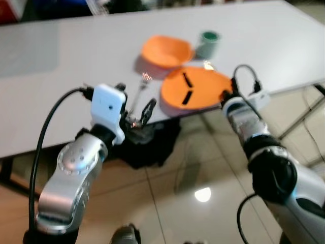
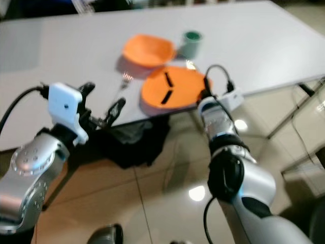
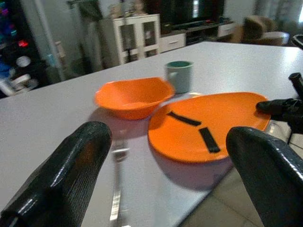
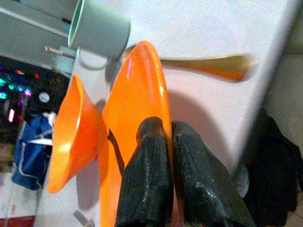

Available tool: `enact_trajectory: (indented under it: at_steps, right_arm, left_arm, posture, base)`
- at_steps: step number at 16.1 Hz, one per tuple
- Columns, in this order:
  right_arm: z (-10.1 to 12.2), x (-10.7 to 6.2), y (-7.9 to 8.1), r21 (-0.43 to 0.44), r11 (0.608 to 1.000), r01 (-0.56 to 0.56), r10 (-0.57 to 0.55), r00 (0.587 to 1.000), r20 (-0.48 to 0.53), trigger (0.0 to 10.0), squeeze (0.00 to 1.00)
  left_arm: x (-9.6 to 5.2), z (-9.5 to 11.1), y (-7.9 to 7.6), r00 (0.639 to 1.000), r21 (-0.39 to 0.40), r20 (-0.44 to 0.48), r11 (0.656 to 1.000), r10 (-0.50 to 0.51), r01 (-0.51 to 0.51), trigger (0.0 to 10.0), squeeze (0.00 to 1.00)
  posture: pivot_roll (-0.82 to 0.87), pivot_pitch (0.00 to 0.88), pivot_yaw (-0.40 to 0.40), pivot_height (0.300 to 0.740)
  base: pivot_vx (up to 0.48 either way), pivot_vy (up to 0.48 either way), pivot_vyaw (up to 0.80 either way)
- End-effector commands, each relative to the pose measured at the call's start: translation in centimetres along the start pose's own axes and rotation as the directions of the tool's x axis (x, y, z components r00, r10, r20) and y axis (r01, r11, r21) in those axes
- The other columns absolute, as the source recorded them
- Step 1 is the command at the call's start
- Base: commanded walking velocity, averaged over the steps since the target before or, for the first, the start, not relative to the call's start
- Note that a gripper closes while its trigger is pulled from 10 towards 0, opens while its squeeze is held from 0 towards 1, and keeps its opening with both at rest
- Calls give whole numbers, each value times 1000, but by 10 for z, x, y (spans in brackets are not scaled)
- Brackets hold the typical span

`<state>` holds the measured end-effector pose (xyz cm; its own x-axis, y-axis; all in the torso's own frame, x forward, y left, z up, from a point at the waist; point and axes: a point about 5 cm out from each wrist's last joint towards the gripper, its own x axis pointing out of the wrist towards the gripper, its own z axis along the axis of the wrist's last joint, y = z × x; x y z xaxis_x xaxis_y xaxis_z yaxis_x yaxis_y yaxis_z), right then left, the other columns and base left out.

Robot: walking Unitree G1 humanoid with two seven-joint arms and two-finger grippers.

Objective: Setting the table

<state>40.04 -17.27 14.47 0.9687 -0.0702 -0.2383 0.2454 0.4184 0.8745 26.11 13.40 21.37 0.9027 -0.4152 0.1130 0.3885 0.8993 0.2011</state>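
An orange plate [image 1: 195, 87] with two black strips is held tilted at the front edge of the white table [image 1: 76, 56]. My right gripper [image 1: 225, 96] is shut on its near rim; in the right wrist view the fingers [image 4: 147, 179] pinch the plate [image 4: 137, 104]. Behind the plate stand an orange bowl [image 1: 167, 51] and a green cup [image 1: 208, 43]. A spoon [image 4: 208, 64] lies beside the plate near the cup. A fork [image 1: 139, 91] lies left of the plate. My left gripper [image 1: 139, 114] is open at the table edge, just before the fork [image 3: 116, 189].
A black bundle [image 1: 152, 142] lies on the tiled floor under the table's front edge. A metal table leg [image 1: 304, 114] slants down at the right. A white cabinet [image 3: 128, 35] stands beyond the table's far side.
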Motion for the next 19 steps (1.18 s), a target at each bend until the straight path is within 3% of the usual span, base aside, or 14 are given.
enact_trajectory:
  at_steps: [1, 4, 13, 15, 17, 19]
  right_arm:
    - [-4, 1, 10, -4, 1000, -28, 28, 1000, -12, 10000, 0]
    - [-4, 1, 8, -9, 1000, -15, 15, 1000, -20, 10000, 0]
    - [1, 0, -3, 5, 1000, 20, -20, 1000, 4, 10000, 0]
    - [1, 0, 0, -7, 1000, 16, -16, 1000, 5, 10000, 0]
    - [1, 1, 3, -14, 1000, 15, -15, 1000, 6, 10000, 0]
    - [-2, 1, 6, -20, 1000, 17, -17, 1000, 1, 10000, 0]
  left_arm:
    - [0, 0, 0, 1000, 4, 0, 1000, -8, 8, 10000, 0]
    - [0, 0, 1, 1000, 1, -3, 1000, -8, 8, 10000, 0]
    - [0, -2, -5, 999, 6, -13, 999, -42, 42, 10000, 0]
    - [-5, -2, -15, 990, -35, -15, 990, -137, 137, 10000, 0]
    - [-9, -4, -22, 981, -26, -29, 981, -194, 193, 10000, 0]
    - [-10, -9, -22, 979, -2, -61, 981, -194, 195, 10000, 0]
  posture:
    - [103, 111, -32, 740]
    - [106, 111, -32, 740]
    - [108, 111, -28, 740]
    - [112, 116, -28, 740]
    - [116, 120, -30, 740]
    - [117, 126, -28, 740]
  base:
    - [405, 0, 0]
    - [401, 0, 0]
    - [0, 0, 0]
    - [0, 0, 0]
    - [0, 0, 0]
    - [0, 0, 0]
